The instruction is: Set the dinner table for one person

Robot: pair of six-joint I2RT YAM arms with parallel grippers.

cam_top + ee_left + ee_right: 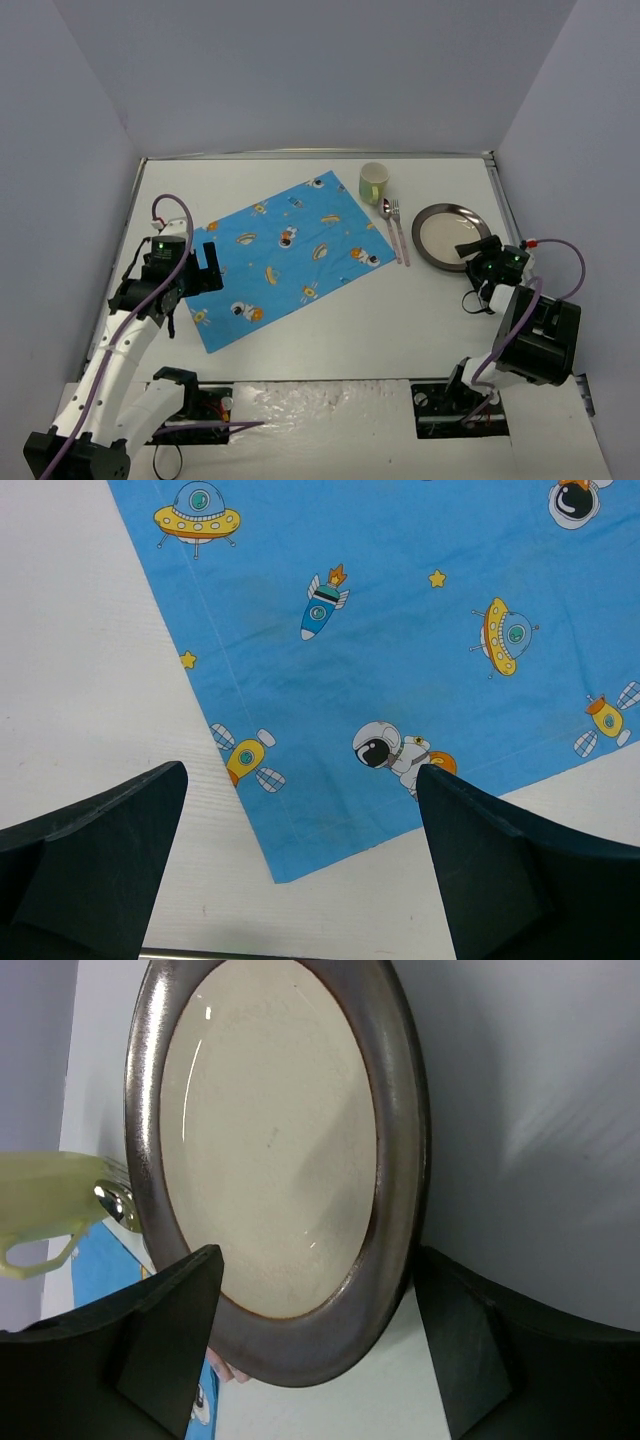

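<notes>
Left gripper [300,775]: jaws apart over placemat [400,630] corner, probably to straighten it.
Right gripper [315,1260]: jaws apart astride plate [280,1140] rim, right of placemat, for lifting.

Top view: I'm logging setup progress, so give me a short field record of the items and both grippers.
placemat: flat on table, skewed, nothing on it
cup: upright, by placemat's far corner
spoon, fork: side by side, between placemat and plate
plate: on table, right of fork
left gripper: open, at placemat's left edge
right gripper: open, straddling plate's rim
</notes>
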